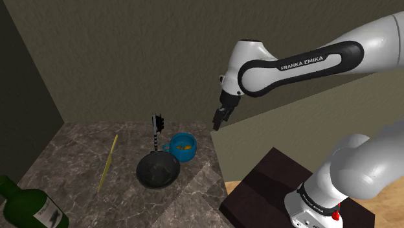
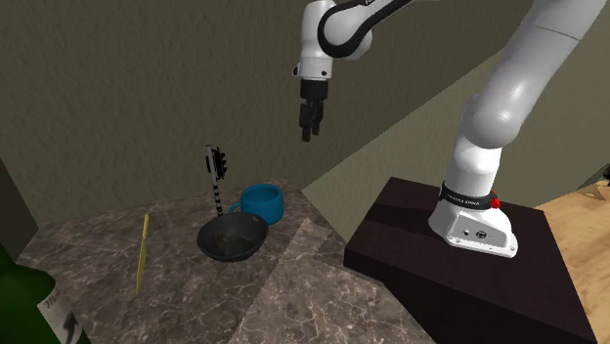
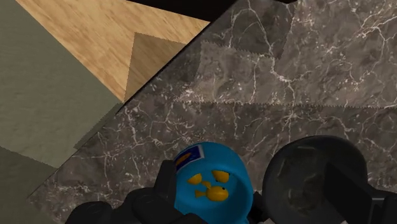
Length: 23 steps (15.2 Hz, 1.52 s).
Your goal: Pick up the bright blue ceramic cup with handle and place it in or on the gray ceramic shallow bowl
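Nothing of the task is done yet. The bright blue handled cup (image 1: 183, 148) stands upright on the dark marbled stone counter (image 1: 71, 155), just beside the dark grey shallow bowl (image 1: 158, 171) and behind it in the shoulder view, and the bowl holds nothing. The black two-finger gripper (image 2: 310, 125) hangs high over the counter's edge, well apart from the cup, its fingers spread and empty. In the wrist view the cup (image 3: 210, 184) shows far below in the gap between them, with the bowl (image 3: 324, 181) next to it. By my judgement the descent, the grasp, the lift and the short carry to the bowl are all left to do. I cannot tell whether the cup's handle touches the bowl's rim. A black slotted utensil (image 2: 215, 174) behind the bowl is hard to make out, a thin yellow stick (image 2: 142, 251) lies nearby, and a dark green glass bottle (image 1: 26, 206) is cut off at the shoulder view's lower left corner.
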Each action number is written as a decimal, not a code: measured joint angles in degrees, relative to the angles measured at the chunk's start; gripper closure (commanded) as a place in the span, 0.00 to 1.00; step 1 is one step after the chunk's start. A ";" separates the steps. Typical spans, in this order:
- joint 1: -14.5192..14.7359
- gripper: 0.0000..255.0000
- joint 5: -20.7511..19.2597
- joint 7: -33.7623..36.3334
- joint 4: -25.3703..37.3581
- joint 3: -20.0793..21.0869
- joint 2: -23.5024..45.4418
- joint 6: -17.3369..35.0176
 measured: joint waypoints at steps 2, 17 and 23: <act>0.14 0.00 -0.25 0.58 1.33 0.75 3.85 2.73; 4.04 0.00 -9.01 8.17 21.49 2.13 39.55 19.21; 5.93 0.00 -10.91 9.44 26.73 1.10 47.80 22.35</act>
